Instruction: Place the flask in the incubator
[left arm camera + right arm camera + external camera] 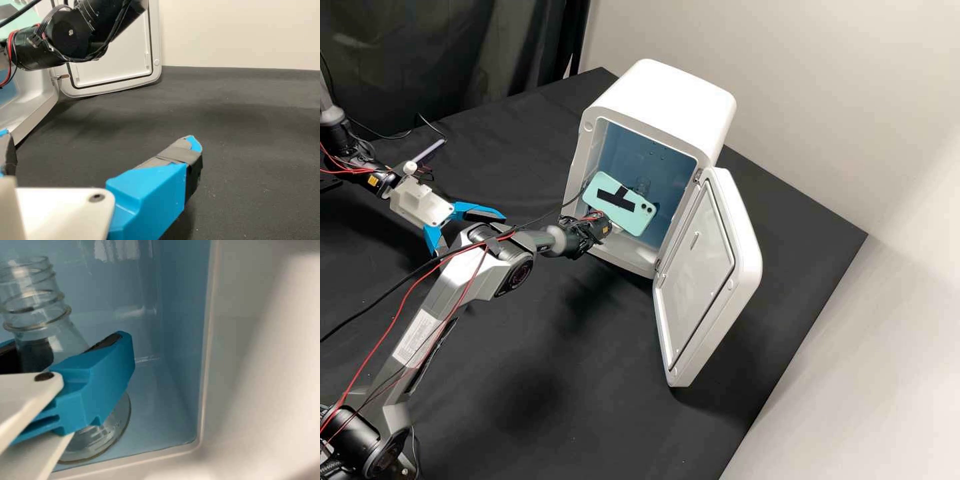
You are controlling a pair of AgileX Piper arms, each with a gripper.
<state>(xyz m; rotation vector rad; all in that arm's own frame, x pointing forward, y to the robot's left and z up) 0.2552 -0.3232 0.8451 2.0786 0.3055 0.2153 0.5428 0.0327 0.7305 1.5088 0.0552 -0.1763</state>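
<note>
The door [710, 267] is standing wide open. The right arm [577, 239] and flask [35, 315] are occupying the incubator [667, 100] mouth; the worktop [587, 373] before it is lying open.

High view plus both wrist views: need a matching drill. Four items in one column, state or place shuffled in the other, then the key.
Items
1. flask
2. incubator door
3. left gripper
4. right gripper

States or places
A. open, above the black bench
B. reached into the incubator, open around glass
C. clear, uncapped, between two blue fingers
D. white, swung wide open

Pairs: 1-C, 2-D, 3-A, 4-B
</note>
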